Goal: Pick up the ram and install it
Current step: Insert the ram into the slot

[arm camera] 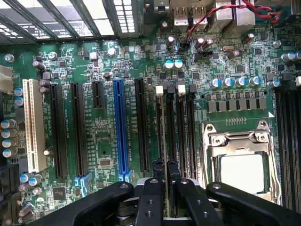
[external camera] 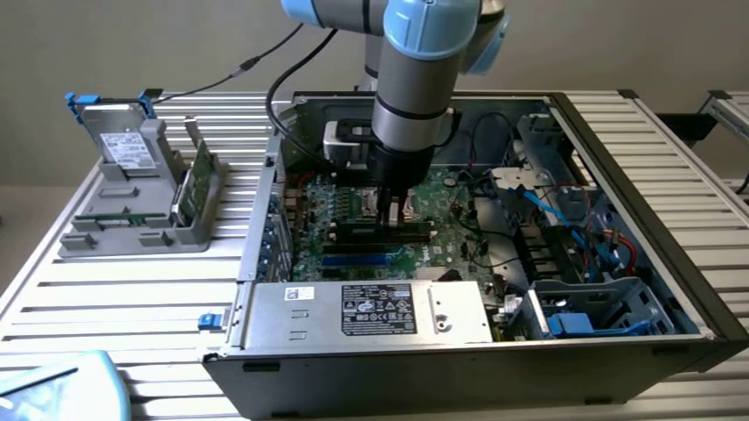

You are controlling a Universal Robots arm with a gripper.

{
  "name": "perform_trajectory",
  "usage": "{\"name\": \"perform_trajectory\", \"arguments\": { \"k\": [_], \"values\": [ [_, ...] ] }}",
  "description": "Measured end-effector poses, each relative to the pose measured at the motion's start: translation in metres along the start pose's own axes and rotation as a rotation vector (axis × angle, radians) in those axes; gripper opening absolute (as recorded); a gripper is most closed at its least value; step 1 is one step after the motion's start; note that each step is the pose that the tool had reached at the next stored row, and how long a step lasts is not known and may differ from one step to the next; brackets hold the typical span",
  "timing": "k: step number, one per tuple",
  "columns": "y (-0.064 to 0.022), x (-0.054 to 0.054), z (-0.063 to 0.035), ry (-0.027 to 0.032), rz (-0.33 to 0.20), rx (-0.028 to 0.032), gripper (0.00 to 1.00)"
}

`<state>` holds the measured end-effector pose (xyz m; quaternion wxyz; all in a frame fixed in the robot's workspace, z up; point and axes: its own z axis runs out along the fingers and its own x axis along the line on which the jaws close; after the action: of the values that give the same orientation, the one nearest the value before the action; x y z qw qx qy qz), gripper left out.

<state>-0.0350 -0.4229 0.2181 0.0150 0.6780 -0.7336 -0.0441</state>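
- My gripper (arm camera: 165,165) is clenched narrow on the ram (arm camera: 163,132). I see the stick edge-on, as a thin strip running away from my fingertips (arm camera: 158,170).
- The ram stands on edge along one of the black memory slots (arm camera: 181,127) on the motherboard (arm camera: 103,136). I cannot tell whether it is seated or only resting over the slot.
- The slots lie close side by side. I judge that a small sideways drift or tilt would put the edge on a slot wall, and pressing then could bend the stick or scrape the contacts.
- A white latch (arm camera: 159,89) sits at the slot's far end. If it is not swung back, or the notch faces the wrong way, a push would jam rather than click.
- The processor socket (arm camera: 242,165) lies beside the slots on one side and a blue slot (arm camera: 117,127) on the other. A slip in my grip could drop the ram onto either.
- In the exterior view my gripper (external camera: 395,209) reaches deep into the open computer case (external camera: 655,175).
- Outside the case, at the exterior view's left, a silver drive box (external camera: 123,153) and a green card (external camera: 202,175) stand in a holder on the surface (external camera: 129,307), side by side.
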Motion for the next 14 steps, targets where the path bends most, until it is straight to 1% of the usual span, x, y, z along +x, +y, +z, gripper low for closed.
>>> {"name": "perform_trajectory", "arguments": {
  "k": [7, 14],
  "values": [
    [0.0001, -0.0003, 0.0006, -0.0010, 0.013, 0.0005, 0.15],
    [0.0011, -0.0004, 0.0007, -0.0031, 0.039, 0.0014, 0.15]
  ]
}}
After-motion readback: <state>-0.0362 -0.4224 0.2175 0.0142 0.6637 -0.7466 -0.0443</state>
